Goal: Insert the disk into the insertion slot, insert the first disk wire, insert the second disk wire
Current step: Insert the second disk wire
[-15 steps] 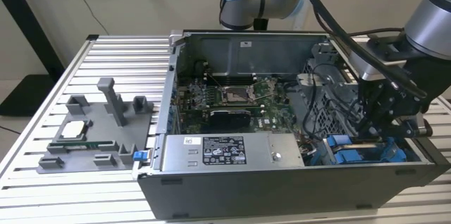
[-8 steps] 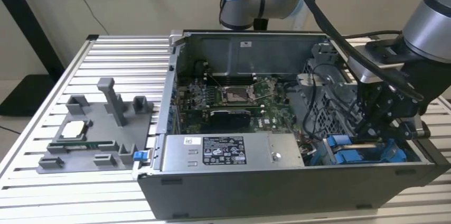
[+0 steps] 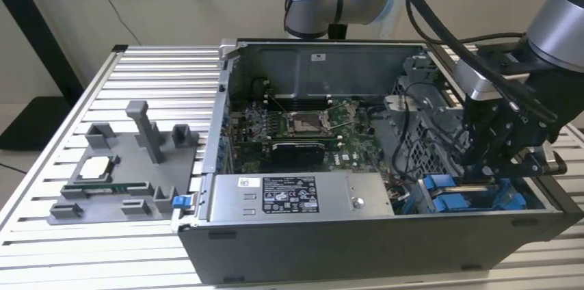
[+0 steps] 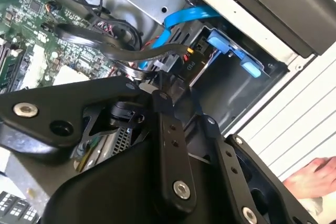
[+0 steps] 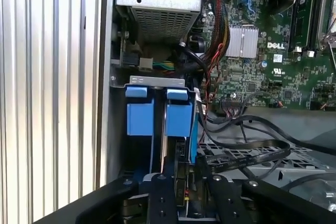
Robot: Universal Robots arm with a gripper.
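Blue carrier frame of the disk (image 5: 179, 120) is sitting edge-up in the drive bay, long axis running down into the case (image 3: 365, 249), directly beyond the gripper (image 5: 184, 179). Fingers are open above the disk's exposed end.

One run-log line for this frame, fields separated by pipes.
gripper above drive bay | disk seated in bay, blue carrier | black wire near gripper | fingers: open
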